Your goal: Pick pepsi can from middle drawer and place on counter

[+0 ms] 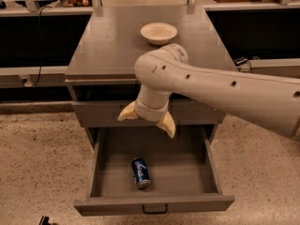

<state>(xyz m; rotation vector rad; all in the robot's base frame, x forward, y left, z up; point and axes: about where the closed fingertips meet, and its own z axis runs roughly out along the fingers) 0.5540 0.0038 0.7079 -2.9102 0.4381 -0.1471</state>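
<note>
The pepsi can (140,172), blue with silver ends, lies on its side on the floor of the open middle drawer (213,172), left of centre. My gripper (147,120) hangs above the drawer's back part, in front of the closed drawer front, with its two pale fingers spread wide and empty. It is above and slightly behind the can, not touching it. The counter (112,41) is the flat grey cabinet top behind my arm.
A cream bowl (159,33) stands on the counter near its back middle. My large pale arm (225,93) crosses in from the right over the cabinet. A shallower closed drawer front (101,112) sits above the open drawer. Speckled floor lies on both sides.
</note>
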